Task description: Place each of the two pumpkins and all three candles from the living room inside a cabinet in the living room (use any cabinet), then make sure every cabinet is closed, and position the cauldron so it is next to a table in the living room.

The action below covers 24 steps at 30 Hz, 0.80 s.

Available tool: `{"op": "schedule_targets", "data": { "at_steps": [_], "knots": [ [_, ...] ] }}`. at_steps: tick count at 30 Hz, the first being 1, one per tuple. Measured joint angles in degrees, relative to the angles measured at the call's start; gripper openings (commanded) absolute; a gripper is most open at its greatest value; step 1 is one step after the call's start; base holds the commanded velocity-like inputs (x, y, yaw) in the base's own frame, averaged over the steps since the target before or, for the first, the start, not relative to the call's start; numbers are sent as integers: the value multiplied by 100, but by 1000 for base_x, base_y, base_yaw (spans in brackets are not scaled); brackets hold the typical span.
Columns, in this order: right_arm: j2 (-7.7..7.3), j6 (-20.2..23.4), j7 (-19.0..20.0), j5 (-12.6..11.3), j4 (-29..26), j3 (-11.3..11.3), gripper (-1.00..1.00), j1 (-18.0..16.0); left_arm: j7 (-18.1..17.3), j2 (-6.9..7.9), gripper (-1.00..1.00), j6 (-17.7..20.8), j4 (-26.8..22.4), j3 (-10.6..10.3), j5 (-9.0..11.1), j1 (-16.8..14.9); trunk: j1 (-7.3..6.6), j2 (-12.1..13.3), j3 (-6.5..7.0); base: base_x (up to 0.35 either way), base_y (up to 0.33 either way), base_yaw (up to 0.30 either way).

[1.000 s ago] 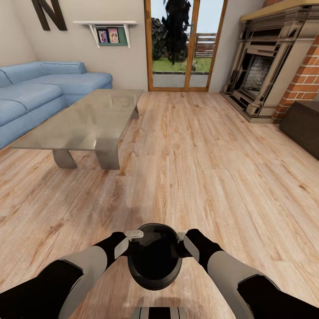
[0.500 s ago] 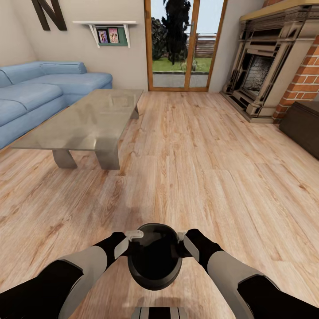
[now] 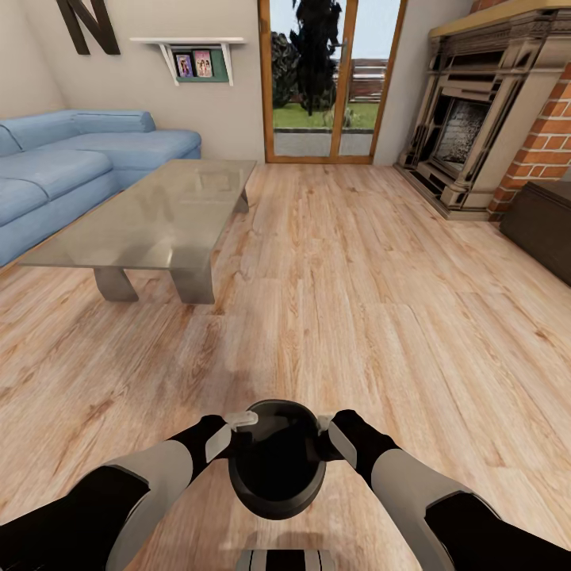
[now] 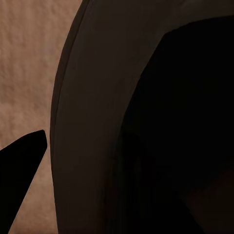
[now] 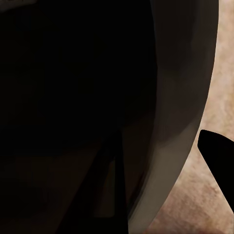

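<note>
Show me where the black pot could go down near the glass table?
The bare wood floor right of the table and in front of its legs is open. The sofa crowds its far left side. Both grippers hold the cauldron.

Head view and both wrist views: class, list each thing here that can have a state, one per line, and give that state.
cauldron: held off the floor between both hands, mouth towards the camera, nothing visible inside.
left hand: clamped on the cauldron's rim.
right hand: clamped on the opposite rim.
table: upright, glass top bare.
cabinet: front looks shut, partly cut by the frame.
glass door: looks closed.
</note>
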Motion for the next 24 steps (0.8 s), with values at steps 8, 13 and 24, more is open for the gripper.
{"op": "schedule_targets", "data": {
  "at_steps": [8, 13, 24],
  "knots": [
    [0, 0, 0, -1, 1, 0, -100, 0, 0, 0, -100, 0, 1, 2, -2, -1, 0, 0, 0, 0, 0, 0],
    [0, 0, 0, 0, 1, -1, -100, 0, 5, -2, -100, 2, -1, -6, 2, 0, 0, 0, 0, 0, 0, 0],
    [0, 0, 0, -1, 1, 0, -100, 0, 5, -2, -100, 1, 0, -7, 2, -1, 0, 0, 0, 0, 0, 0]
  ]
}}
